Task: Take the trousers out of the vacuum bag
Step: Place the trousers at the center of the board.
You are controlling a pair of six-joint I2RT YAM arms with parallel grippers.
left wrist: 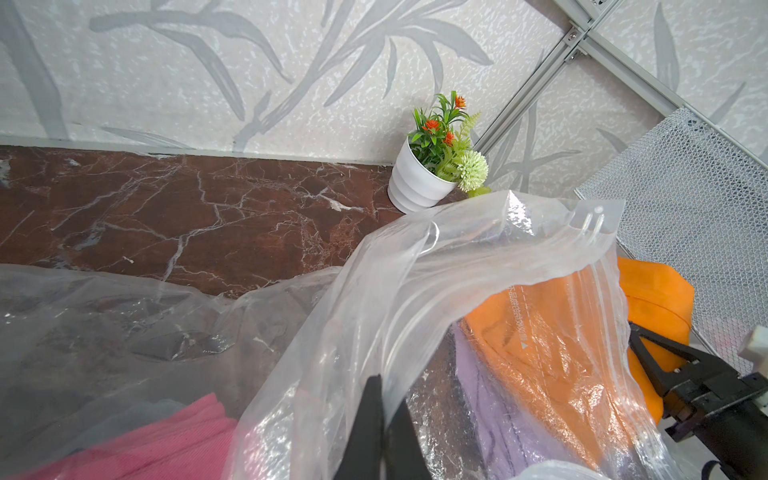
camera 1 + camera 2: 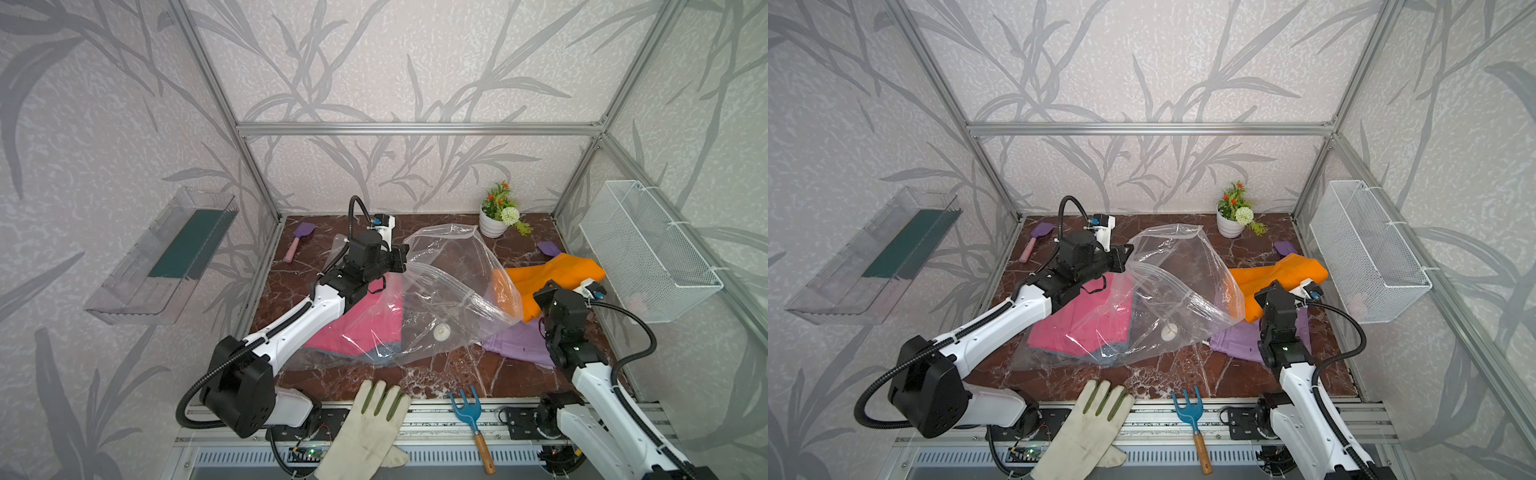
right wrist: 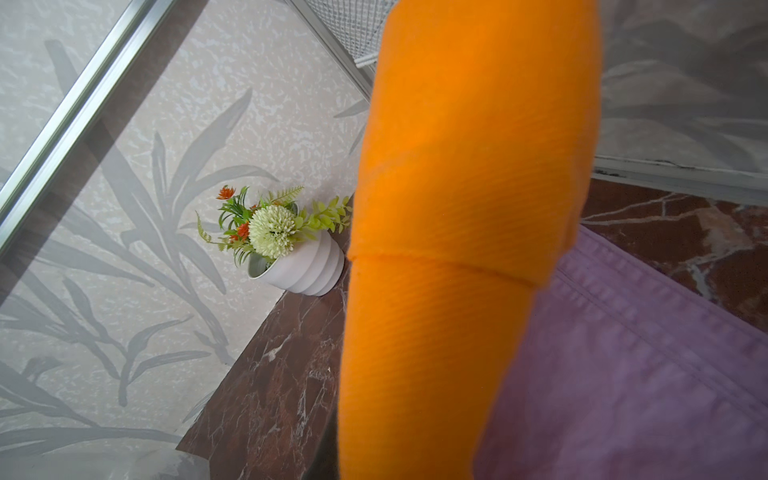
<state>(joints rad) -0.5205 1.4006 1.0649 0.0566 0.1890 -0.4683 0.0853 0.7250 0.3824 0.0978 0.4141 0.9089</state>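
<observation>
The left arm stretches from the near left corner across the worktop (image 2: pixel 436 374), forearm low and wrist turned toward the right edge. The left claw (image 2: pixel 404 257) is clamped on the lifted rim of the vacuum bag (image 2: pixel 449 282), holding its mouth open toward the right. The right arm stands folded by the right edge. The right claw (image 2: pixel 540 296) grips the orange trousers (image 2: pixel 552 272), which are outside the bag near the far right corner, beside the purple trousers (image 2: pixel 519 345). The pink trousers (image 2: pixel 365 324) and denim trousers (image 2: pixel 380 353) lie inside the bag, mid-worktop. Bare worktop runs along the near edge behind the glove (image 2: pixel 370 428) and rake (image 2: pixel 467 409). A flowerpot (image 2: pixel 492 226) stands at the far edge, just beside the bag.
</observation>
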